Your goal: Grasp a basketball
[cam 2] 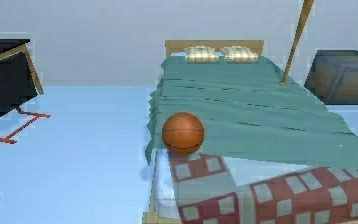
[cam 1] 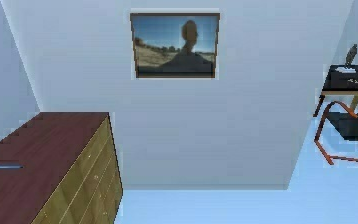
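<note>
An orange basketball point(cam 2: 183, 132) with dark seams lies on the green bedspread of a bed point(cam 2: 257, 105), near the bed's left edge in the arm side view. Just below the ball, a red-and-white checked blanket point(cam 2: 277, 195) covers the near end of the bed.
In the forward view a wooden dresser point(cam 1: 62, 170) stands at lower left, a framed picture point(cam 1: 175, 44) hangs on the pale wall, and a dark desk point(cam 1: 347, 75) with a chair point(cam 1: 349, 130) sits at right. Two pillows point(cam 2: 222, 54) and a dark chest point(cam 2: 339, 76) flank the bed's head.
</note>
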